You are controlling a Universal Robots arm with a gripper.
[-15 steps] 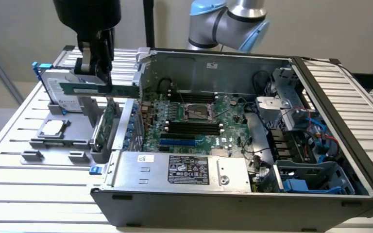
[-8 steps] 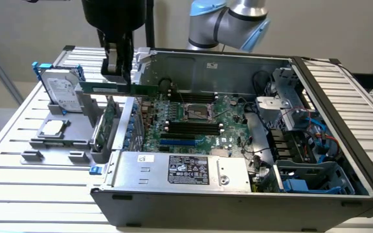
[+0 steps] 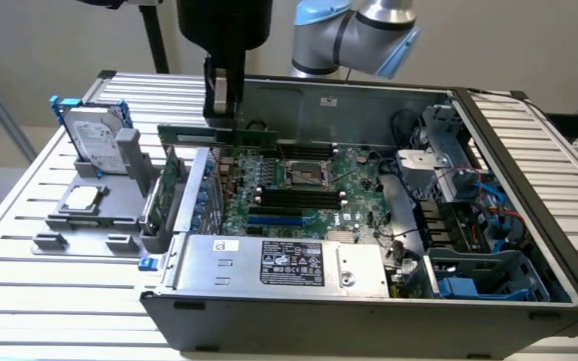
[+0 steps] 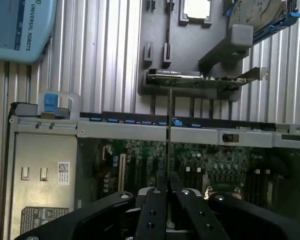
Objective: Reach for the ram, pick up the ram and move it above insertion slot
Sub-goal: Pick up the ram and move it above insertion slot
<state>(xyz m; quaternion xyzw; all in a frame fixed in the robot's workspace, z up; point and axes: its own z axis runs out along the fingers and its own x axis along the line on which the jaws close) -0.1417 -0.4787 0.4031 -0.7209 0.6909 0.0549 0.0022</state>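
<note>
The claw [image 3: 220, 119] is squeezed tight on the ram [image 3: 219, 135], a thin green stick that hangs level under its fingers [image 4: 157, 200], up in the air over the back of the open computer case [image 3: 530, 226], with the green board [image 3: 309, 192] down below it.

Ram [image 3: 219, 136] in the gripper [image 3: 220, 113] above the open computer case [image 3: 369, 316], hard drive [image 3: 96, 139] toward the exterior view's left.
</note>
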